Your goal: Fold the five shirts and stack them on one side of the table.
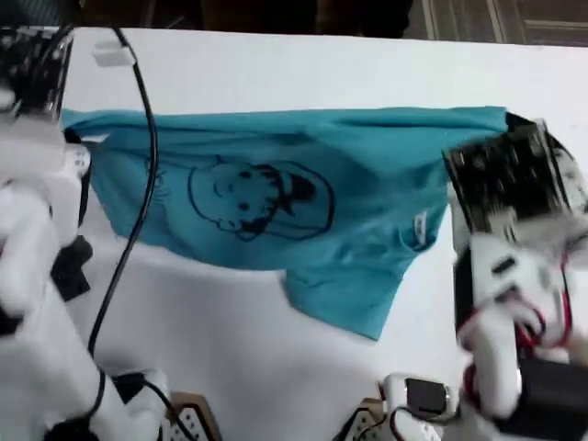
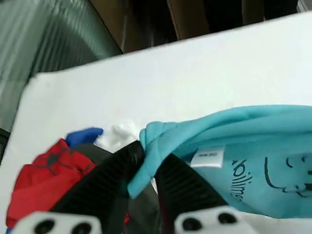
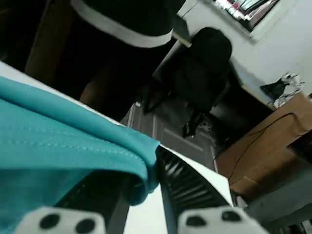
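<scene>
Black fingers (image 2: 109,178) of the left gripper (image 2: 146,158) were clamped on a bunched corner of the teal shirt (image 2: 253,146), a small white label showing just beside the pinch. Close by that gripper a crumpled red shirt (image 2: 44,180) with a web pattern lay on the table (image 2: 195,83), touching scraps of blue and white cloth. The right gripper (image 3: 146,175) was likewise closed on the shirt's stitched hem at the opposite end.

Seen from above, the teal shirt (image 1: 367,165) stretched across the white table (image 1: 276,73) between the two arms. Its long far edge ran nearly straight, its printed cartoon face was turned up, and one flap trailed toward the arms' bases. A black cable (image 1: 138,184) crossed over the shirt's end at the left arm.

Beyond the table's far edge the room was dim. In the right wrist view a black office chair (image 3: 204,63) stood near a wooden desk (image 3: 273,141), with a bright window (image 3: 248,9) higher up.
</scene>
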Controlling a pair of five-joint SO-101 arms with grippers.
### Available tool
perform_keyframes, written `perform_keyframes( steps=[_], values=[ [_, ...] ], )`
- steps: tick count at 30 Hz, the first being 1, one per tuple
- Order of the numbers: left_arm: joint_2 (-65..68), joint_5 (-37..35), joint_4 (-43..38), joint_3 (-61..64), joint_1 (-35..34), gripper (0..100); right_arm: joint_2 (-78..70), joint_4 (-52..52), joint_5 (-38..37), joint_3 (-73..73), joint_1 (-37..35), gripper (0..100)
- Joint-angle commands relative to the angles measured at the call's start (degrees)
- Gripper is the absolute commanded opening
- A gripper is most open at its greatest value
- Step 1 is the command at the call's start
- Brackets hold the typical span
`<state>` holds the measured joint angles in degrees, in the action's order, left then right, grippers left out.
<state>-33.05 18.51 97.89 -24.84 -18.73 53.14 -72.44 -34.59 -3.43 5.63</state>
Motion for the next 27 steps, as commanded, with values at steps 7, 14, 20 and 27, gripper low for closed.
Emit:
perform_keyframes(
  steps=[7, 14, 20, 27],
  values=[
    [-6.4, -3.1, -0.4, -1.8, 0.1, 3, 8.7, -2.1, 0.3, -4.2, 1.2, 1.9],
    [-8.4, -6.3, 1.1, -1.8, 0.2, 3, 9.5, -0.8, -0.2, -12.0, 1.4, 1.9],
    [-11.3, -7.1, 1.2, -1.9, 0.3, 3, 9.5, 0.5, -0.3, -17.9, 1.4, 1.9],
    [-16.1, -7.1, 2.6, -1.5, 0.4, 3, 10.2, -2.2, 0.1, -19.0, 1.1, 1.9]
  ],
)
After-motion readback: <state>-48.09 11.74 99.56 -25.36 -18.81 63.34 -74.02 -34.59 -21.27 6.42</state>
